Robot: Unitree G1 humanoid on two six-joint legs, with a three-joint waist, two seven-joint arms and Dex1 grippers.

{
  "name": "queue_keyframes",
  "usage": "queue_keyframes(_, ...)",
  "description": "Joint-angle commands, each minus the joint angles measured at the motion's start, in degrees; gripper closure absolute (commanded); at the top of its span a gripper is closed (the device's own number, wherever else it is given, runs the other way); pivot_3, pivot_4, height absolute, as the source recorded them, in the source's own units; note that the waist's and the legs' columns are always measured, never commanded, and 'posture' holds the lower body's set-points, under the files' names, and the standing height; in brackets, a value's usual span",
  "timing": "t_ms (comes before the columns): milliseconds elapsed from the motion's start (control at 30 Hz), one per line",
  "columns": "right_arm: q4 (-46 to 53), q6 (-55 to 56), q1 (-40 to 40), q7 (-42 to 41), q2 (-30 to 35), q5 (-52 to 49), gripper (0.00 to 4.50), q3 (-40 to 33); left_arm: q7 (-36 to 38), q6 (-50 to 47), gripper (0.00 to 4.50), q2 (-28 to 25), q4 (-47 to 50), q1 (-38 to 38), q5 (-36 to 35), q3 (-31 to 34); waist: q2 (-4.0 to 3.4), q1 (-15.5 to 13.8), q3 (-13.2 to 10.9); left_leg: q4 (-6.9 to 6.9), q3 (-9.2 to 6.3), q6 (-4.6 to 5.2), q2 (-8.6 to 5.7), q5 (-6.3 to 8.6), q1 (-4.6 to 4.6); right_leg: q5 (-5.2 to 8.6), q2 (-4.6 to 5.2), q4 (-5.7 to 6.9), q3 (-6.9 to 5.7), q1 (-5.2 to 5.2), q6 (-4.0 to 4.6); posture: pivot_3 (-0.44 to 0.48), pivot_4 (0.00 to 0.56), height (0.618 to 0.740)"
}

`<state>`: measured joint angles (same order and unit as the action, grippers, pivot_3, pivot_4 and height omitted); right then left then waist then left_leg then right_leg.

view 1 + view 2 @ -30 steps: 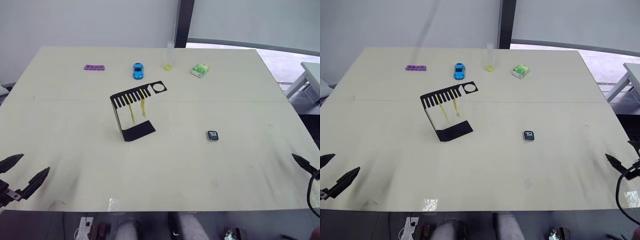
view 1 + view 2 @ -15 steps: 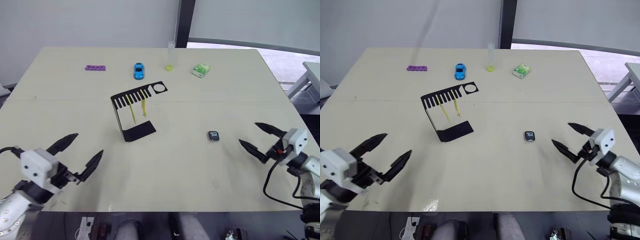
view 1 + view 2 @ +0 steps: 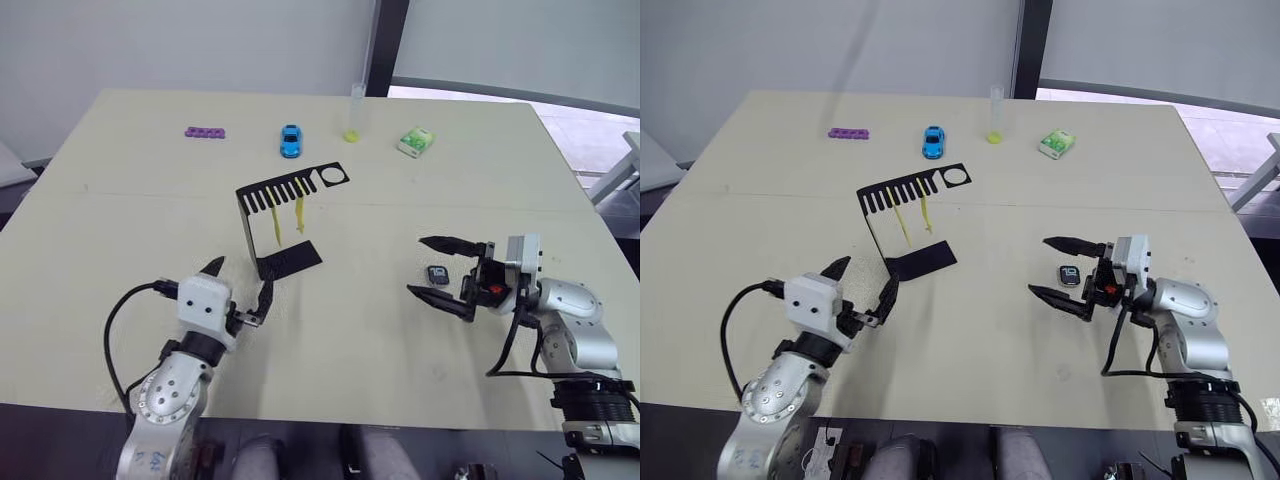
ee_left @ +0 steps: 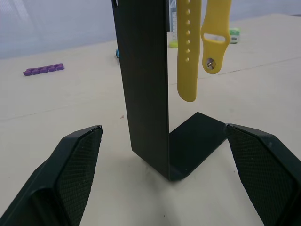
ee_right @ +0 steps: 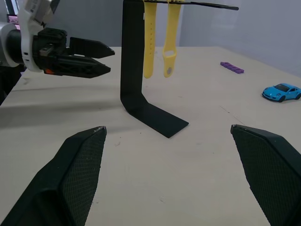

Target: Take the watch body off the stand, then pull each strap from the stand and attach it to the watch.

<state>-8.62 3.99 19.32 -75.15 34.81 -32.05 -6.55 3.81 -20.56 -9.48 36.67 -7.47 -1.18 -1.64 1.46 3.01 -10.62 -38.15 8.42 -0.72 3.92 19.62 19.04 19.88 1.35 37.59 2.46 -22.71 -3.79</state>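
The watch body (image 3: 1068, 275) lies flat on the surface (image 3: 970, 390), screen up, well to the right of the stand (image 3: 902, 222). White digits show on the screen; they are too small to read. No other writing or brand mark is legible on any item.

The stand sits upright near the surface centre. Its slotted top plate runs left to right, with the round hole at the right end. Its flat base extends toward the right.

Both straps (image 4: 203, 44) hang from the top-plate slots, long axes vertical, free ends clear of the base. One strap is longer than the other.

The right gripper (image 3: 1064, 272) has its fingers spread wide; the watch body lies on the surface below them, untouched. The left gripper (image 3: 862, 291) is also spread wide, empty, just in front of the stand base.

Along the far edge: a purple strip (image 3: 848, 133), a blue toy car (image 3: 932, 142), a clear tube (image 3: 994, 115) with a yellow bottom, and a green packet (image 3: 1056, 145).
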Motion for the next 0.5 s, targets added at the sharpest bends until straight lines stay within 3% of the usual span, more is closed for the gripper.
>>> queue_keyframes(33,1.37,1.75,0.59,-3.63,-0.4,-0.5,0.01,0.54,-3.19,1.48,0.0,1.51,-1.86,3.14,3.41,-0.36,0.0,0.0,0.0,0.0,0.0,0.0,0.0,0.0,-0.02,0.0,0.0,0.01,0.0,0.0,0.0,0.0,0.15,0.74)
queue_keyframes(500,0.38,4.55,-1.1,-7.11,-2.41,-0.19,0.01,1.36,-12.18,1.53,0.0,8.13,-8.89,10.26,10.55,-0.25,0.0,-0.25,0.0,-0.03,0.02,0.0,0.01,-0.01,-0.01,0.0,0.02,0.06,-0.02,-0.03,0.0,0.0,0.15,0.74)
